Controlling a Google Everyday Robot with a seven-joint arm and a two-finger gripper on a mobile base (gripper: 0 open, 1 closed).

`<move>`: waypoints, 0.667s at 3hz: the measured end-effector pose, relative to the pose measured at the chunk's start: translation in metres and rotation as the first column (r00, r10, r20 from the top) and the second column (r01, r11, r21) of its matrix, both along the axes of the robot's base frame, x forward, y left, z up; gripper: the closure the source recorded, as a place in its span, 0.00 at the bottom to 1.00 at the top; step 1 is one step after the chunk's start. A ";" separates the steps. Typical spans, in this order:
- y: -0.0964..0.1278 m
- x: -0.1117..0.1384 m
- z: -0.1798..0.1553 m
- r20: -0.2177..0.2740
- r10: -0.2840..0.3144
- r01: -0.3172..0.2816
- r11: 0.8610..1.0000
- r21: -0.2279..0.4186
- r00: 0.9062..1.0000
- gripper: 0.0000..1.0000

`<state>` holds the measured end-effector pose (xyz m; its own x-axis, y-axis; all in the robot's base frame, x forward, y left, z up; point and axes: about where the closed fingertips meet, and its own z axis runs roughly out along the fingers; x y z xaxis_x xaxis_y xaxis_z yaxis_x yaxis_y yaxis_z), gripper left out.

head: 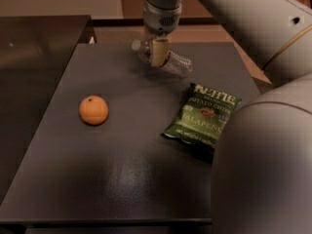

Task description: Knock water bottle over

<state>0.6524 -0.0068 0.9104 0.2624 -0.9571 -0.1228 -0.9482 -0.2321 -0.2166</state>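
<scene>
The water bottle [176,64] is clear and ribbed, with a white cap [136,45]. It is held tilted above the far middle of the dark table [126,145], cap to the left and base to the right. My gripper [159,53] comes down from above and holds the bottle, covering its middle part. The arm's large pale links fill the right side of the view.
An orange [93,109] sits left of centre on the table. A green chip bag [204,116] lies right of centre, just in front of the bottle. A second dark surface [34,48] adjoins on the left. The table's far edge is just behind the bottle.
</scene>
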 end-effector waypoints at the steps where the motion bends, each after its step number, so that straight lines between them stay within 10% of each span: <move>1: 0.006 0.000 -0.014 -0.016 0.083 -0.084 0.992 -0.092 0.996 0.59; 2: 0.011 -0.004 -0.030 -0.042 0.154 -0.159 0.973 -0.169 0.987 0.35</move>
<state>0.6486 0.0044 0.8805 0.4089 -0.9121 0.0296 -0.9026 -0.4090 -0.1340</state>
